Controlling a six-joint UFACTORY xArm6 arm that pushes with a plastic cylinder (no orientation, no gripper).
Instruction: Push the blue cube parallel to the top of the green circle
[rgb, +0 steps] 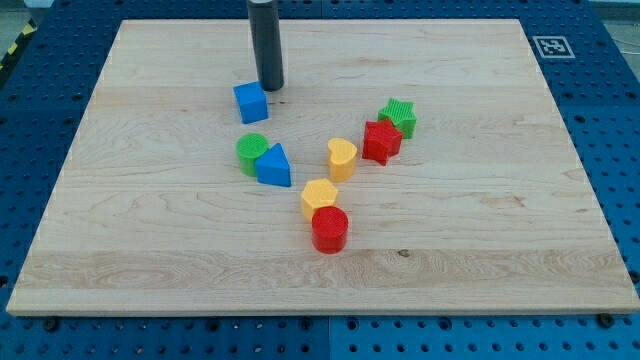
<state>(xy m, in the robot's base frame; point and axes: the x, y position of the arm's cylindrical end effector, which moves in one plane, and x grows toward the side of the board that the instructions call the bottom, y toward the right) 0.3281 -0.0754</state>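
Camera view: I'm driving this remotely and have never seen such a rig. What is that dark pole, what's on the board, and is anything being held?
There is only one picture, looking down at a slant onto a wooden board on a blue pegboard table. The dark pole is the arm's rod; it has no fingers, so nothing is held. It only pushes. My tip sits just above and to the right of the blue cube, close to it. Below the cube lie the green circle and a blue triangle, touching. Further right are a yellow heart, a red star and a green star. Lower down are a yellow hexagon and a red cylinder.
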